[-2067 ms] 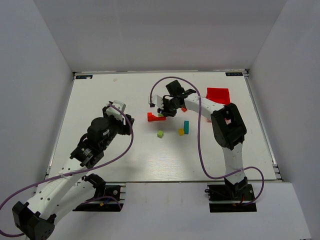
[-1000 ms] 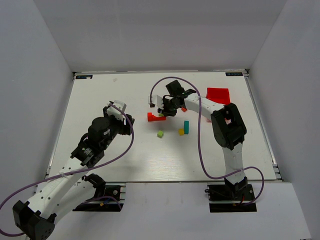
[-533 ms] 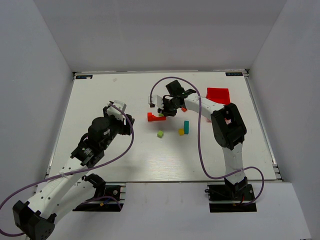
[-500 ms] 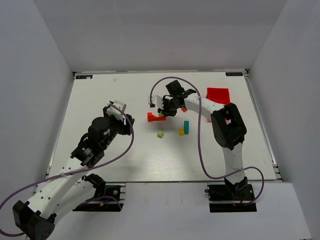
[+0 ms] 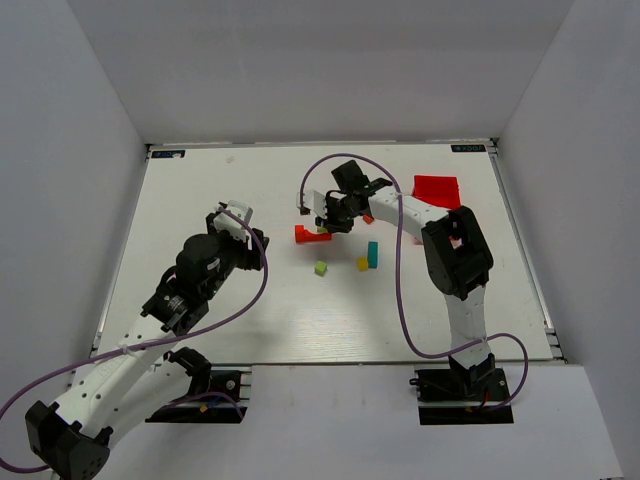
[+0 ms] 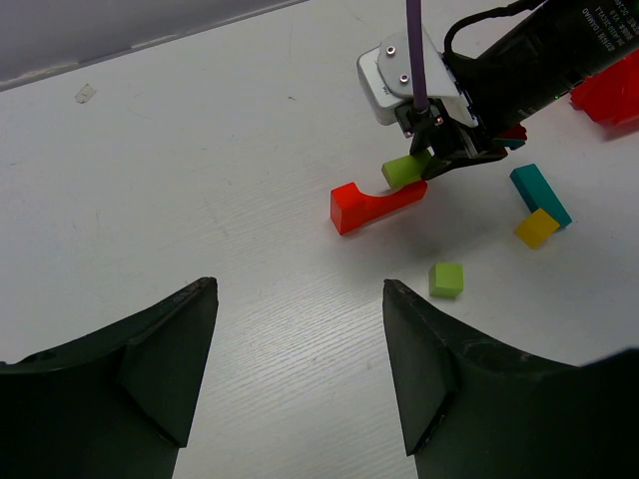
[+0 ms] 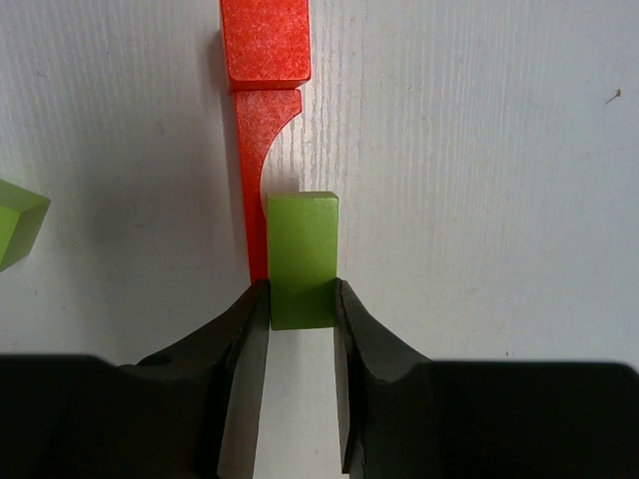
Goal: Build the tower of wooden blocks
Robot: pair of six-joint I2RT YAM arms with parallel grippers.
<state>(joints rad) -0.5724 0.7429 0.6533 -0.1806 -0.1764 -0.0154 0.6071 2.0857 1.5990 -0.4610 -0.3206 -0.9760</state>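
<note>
Illum.: bright, even, diffuse, from overhead. Worktop (image 5: 340, 320) reads near white, no glare spots. Shadows: faint, soft-edged, tight under the red arch (image 6: 374, 205) and the arms. Top view: sharp, lines bend slightly at the edges. Wrist views: left jaws and right jaws dark, underexposed, soft-focus; green block (image 7: 303, 259) and worktop grain crisp.

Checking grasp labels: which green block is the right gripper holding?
The green block at the red arch's end, pinched by the right gripper; the other green cube lies free on the table.
</note>
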